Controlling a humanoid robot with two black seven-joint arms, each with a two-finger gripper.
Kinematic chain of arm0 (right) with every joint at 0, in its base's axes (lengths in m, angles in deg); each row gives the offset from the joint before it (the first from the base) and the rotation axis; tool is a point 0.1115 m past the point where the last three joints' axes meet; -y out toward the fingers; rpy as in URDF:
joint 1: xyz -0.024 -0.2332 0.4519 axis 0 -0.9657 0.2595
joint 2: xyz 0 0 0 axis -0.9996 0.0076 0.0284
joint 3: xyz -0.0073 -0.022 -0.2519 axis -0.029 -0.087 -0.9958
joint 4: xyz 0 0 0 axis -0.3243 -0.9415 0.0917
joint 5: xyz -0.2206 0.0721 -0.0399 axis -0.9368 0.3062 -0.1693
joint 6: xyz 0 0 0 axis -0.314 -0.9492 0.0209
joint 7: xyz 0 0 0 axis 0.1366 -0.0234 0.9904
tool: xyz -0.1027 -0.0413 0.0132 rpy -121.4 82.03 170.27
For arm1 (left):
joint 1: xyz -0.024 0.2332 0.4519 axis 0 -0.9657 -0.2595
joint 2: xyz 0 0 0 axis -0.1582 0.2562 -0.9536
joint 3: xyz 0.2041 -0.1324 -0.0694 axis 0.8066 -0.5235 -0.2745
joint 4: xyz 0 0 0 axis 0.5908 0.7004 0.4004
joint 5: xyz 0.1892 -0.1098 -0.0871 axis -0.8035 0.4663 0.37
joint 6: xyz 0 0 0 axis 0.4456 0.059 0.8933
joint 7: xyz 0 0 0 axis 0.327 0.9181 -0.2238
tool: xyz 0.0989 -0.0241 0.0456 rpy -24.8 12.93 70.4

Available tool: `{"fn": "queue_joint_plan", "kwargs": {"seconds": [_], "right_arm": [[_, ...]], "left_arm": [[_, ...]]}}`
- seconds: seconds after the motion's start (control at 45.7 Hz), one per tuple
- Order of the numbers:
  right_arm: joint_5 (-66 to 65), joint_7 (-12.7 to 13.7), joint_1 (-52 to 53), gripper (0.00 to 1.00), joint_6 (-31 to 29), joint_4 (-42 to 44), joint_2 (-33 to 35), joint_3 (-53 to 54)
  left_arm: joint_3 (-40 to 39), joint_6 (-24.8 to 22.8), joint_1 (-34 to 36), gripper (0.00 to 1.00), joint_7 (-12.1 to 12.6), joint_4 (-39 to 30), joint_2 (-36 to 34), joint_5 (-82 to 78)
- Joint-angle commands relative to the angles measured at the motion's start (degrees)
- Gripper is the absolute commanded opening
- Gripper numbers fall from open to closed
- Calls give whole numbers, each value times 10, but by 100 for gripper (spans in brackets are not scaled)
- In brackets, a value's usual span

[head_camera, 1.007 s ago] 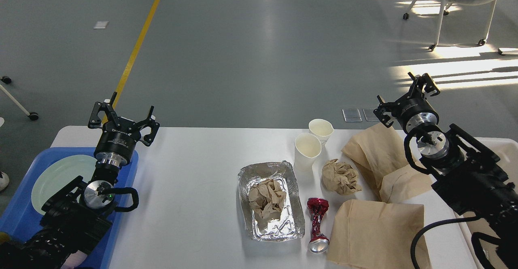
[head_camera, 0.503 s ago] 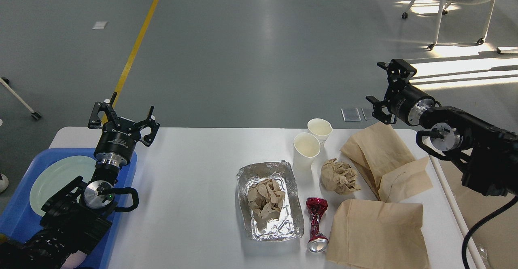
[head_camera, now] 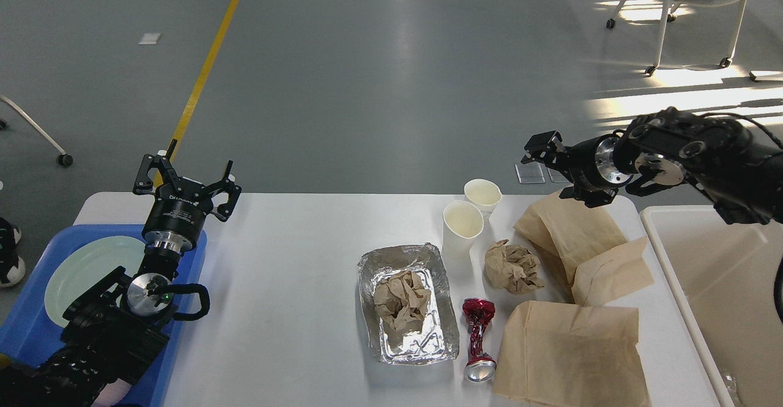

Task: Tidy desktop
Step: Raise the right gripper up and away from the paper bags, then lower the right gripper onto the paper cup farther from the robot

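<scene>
- The right hand has swung from pointing upward to reaching sideways, now hovering above the upper paper bag, just right of the 2 cups; I cannot tell if its fingers are apart.
- The left hand hasn't moved, fingers apart, empty.
- The desk below both hands still carries litter, so tidying seems barely begun.

The bench was a large white rectangular top with rounded corners and a smooth matte surface, lying flat and filling the lower part of the view. Its left half lay mostly bare; its right half was cluttered with things. Its far edge ran straight across against the grey floor, and its near edge ran out of view.
</scene>
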Motion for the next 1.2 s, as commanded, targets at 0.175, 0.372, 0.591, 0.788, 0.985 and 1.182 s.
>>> {"fn": "queue_joint_plan", "kwargs": {"seconds": [0.175, 0.372, 0.591, 0.788, 0.985, 1.182], "right_arm": [[21, 25, 131, 100, -58, -69, -63, -213], [105, 25, 225, 100, -76, -131, -69, -284], [106, 25, 329, 100, -134, -217, -48, -283], [105, 25, 402, 100, -178, -262, -39, -267], [102, 25, 317, 100, -139, -251, -50, -219], [100, 26, 185, 100, -64, -187, -77, -181]], "left_arm": [[0, 0, 0, 96, 0, 1, 0, 0], [0, 0, 0, 96, 0, 1, 0, 0], [0, 1, 0, 96, 0, 0, 0, 0], [0, 0, 0, 96, 0, 1, 0, 0], [0, 0, 0, 96, 0, 0, 0, 0], [0, 0, 0, 96, 0, 1, 0, 0]]}}
